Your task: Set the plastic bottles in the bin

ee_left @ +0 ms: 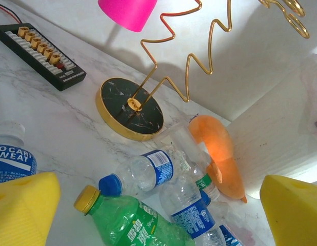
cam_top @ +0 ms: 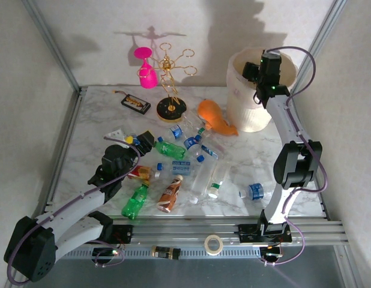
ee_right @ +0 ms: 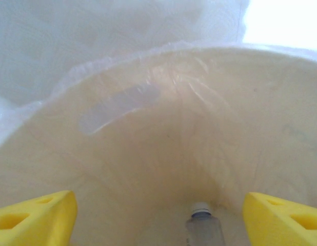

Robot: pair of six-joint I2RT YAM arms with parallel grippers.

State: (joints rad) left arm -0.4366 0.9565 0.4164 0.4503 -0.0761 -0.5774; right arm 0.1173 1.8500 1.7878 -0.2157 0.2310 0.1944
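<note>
Marble table (cam_top: pixel 95 120): one bottle (ee_right: pixel 203 230) in bin (cam_top: pixel 245 114) below right gripper (ee_right: pixel 158 215), jaws wide, empty. About ten bottles (cam_top: pixel 170 149) not yet binned. Left gripper (ee_left: pixel 158 207) wide, empty.

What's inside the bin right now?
One clear bottle with a pale cap sits low inside the bin, seen from the right wrist. The floor around it is out of frame, so other bottles there can't be counted.

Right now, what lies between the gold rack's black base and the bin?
The orange fish toy lies between the base and the bin; the top view shows it.
</note>
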